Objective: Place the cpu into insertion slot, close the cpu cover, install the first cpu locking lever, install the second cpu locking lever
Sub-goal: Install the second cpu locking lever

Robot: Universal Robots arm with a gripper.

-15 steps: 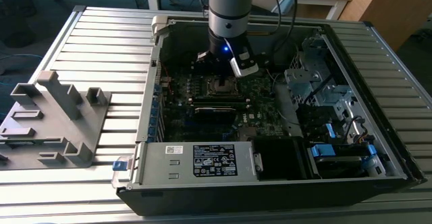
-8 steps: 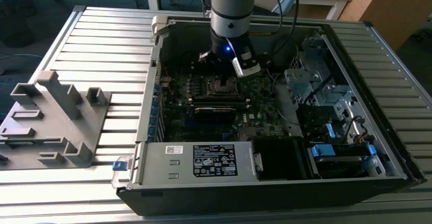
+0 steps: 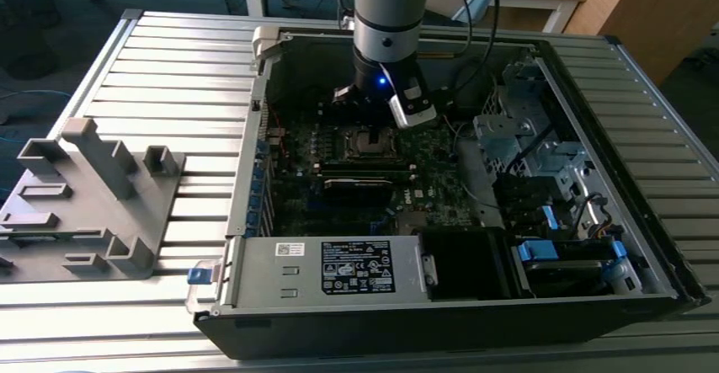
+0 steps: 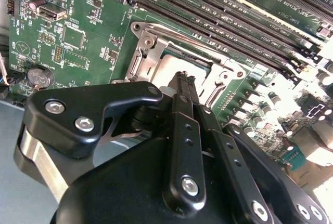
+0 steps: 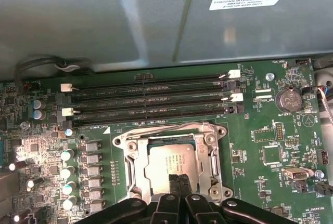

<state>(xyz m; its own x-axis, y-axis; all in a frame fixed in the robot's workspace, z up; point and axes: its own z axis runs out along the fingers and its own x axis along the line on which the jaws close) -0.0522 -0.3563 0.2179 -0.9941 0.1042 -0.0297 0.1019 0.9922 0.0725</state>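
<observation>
From my station, the gripper [image 5: 178,178] linkage covers the near edge of the cpu [image 5: 169,161] and cpu cover [image 5: 209,154] in the first wrist view. In the exterior view the insertion slot [image 3: 365,143] is too small for me to judge its levers.

In the exterior view, even daylight brightens the ribbed grey metal table [image 3: 168,78], while the inside of the open black computer case [image 3: 450,322] lies in shadow and a small blue light [image 3: 383,79] glows on the arm. In the second wrist view, strong light bleaches the green circuit board [image 4: 78,5] towards one corner, and the black metal gripper [image 4: 183,81] close to the lens looks soft. In the first wrist view, the dull silver-grey square chip [image 5: 174,164] carries a mild sheen, and the grey case wall [image 5: 130,21] behind is blurred.
</observation>
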